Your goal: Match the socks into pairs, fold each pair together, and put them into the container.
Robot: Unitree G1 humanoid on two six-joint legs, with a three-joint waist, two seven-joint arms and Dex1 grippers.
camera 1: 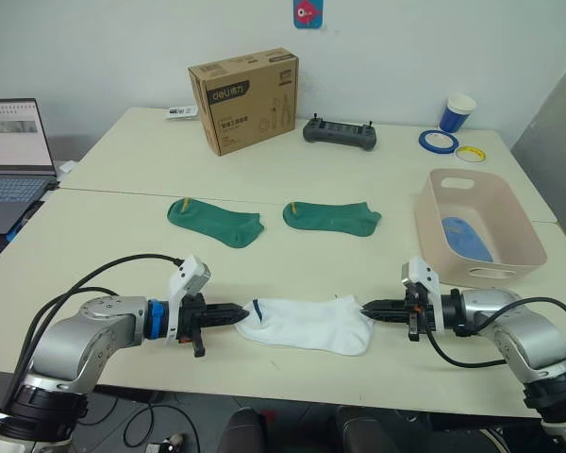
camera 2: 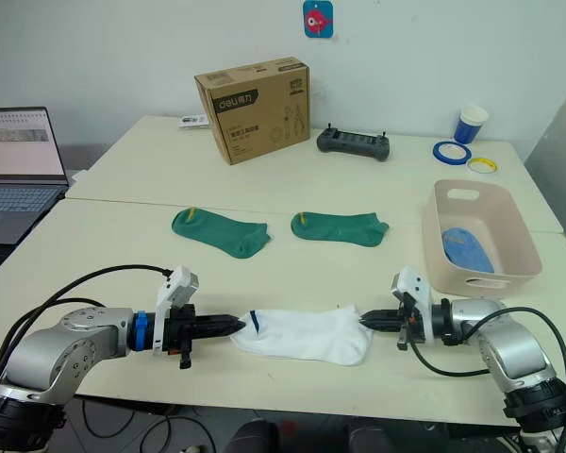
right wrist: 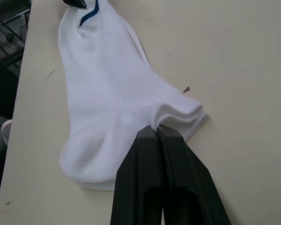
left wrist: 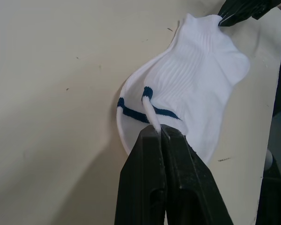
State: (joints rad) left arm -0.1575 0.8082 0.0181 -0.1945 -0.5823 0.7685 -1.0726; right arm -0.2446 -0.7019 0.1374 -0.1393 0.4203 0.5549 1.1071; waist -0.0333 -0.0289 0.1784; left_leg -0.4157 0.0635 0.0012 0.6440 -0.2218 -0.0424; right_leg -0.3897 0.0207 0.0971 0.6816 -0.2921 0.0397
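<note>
Looking down from the head camera, the white pair (camera 1: 307, 324) lies near the front edge of the counter (camera 1: 94, 236), stretched between the two arms: the left end effector (camera 1: 241, 314) is pressed together on the striped toe end and the right end effector (camera 1: 366, 310) is pinched on the cuff end. Two dark green socks (camera 1: 214, 220) (camera 1: 331, 217) lie apart, side by side, farther back, still unpaired, and the pale pink container (camera 1: 478, 226) stands to the right with something blue (camera 1: 467, 237) lying inside, likely the blue pair. On the cardboard box (camera 1: 244, 100) at the back the word "deli" can be read; its smaller print is too fine to make out. From the left wrist, the black fingers (left wrist: 171, 178) hold only a thin pull of toe fabric, so one layer may slip free when the fold begins. From the right wrist, the fingers (right wrist: 166, 178) likewise nip just the edge of the cuff; a shallow grip on stretchy knit could let go mid-lift, or the two socks could slide apart and spoil the fold.
</note>
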